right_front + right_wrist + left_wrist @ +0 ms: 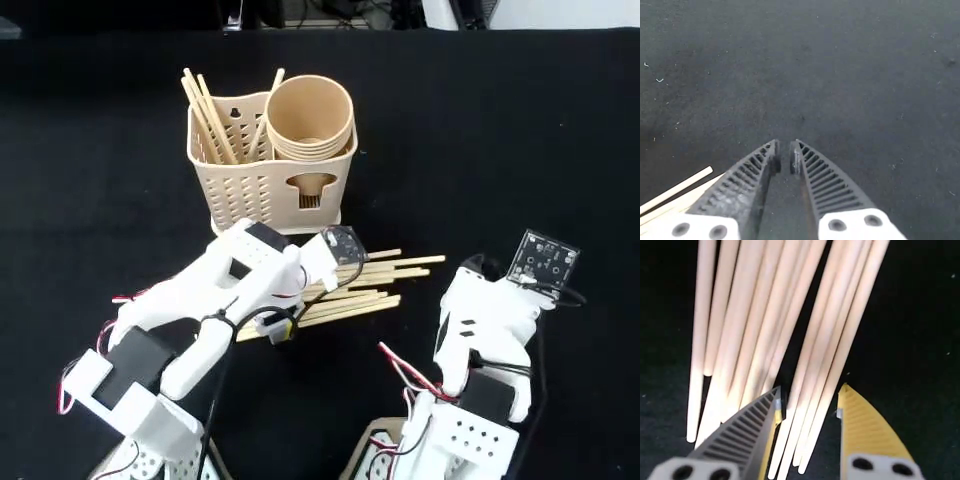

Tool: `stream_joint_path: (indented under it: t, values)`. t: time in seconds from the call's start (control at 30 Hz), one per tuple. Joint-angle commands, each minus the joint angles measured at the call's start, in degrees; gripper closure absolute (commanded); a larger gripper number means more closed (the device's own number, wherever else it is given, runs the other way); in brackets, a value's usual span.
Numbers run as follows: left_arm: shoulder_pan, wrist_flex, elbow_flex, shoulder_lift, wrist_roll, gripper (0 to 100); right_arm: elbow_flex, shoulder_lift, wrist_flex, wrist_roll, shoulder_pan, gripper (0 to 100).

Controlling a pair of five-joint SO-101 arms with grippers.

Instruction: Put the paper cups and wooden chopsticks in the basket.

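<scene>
The jaws of the left gripper (809,399) are seen spread apart, set astride a few of the loose wooden chopsticks (790,315) near their ends but not yet closed on them. The jaws of the right gripper (784,152) are drawn almost together with nothing held between them. The loose chopsticks (385,280) are laid on the black table (520,130) just in front of the basket (262,190), with their long axis roughly parallel to its front wall. In the left wrist view that axis is seen running straight out ahead of the jaws, so a squeeze would be made across the sticks rather than along them. The pile is plainly nearer the left arm. The right arm is parked farther from the basket, off to the side of the pile. The paper cups (310,115) are already stacked in one compartment of the basket, and several chopsticks (205,115) are stood on end in the other. What remains is judged to be the pile in front, to be gripped and lifted over the rim.
</scene>
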Motion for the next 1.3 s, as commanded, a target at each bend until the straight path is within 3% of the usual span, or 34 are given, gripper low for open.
stream_joint_path:
  t: [0.0,0.17,0.43,1.0,1.27]
  values:
    - [1.1,1.32,-1.98,0.44,0.44,81,-0.22,-0.75,-0.79,-0.35,-1.85,93.9]
    - [2.33,3.16,-1.8,0.44,0.62,81,-0.22,-0.75,-0.79,-0.35,-1.93,93.9]
    - [6.37,3.25,-1.71,0.44,3.34,97,-0.22,-0.66,-0.79,-0.35,-1.93,93.9]
    - [6.46,8.44,-4.26,0.35,3.43,97,0.31,-1.1,-0.79,-0.35,-1.93,93.9]
    - [6.37,8.0,-4.53,0.35,3.52,78,0.31,-1.1,-0.79,-0.35,-1.93,93.9]
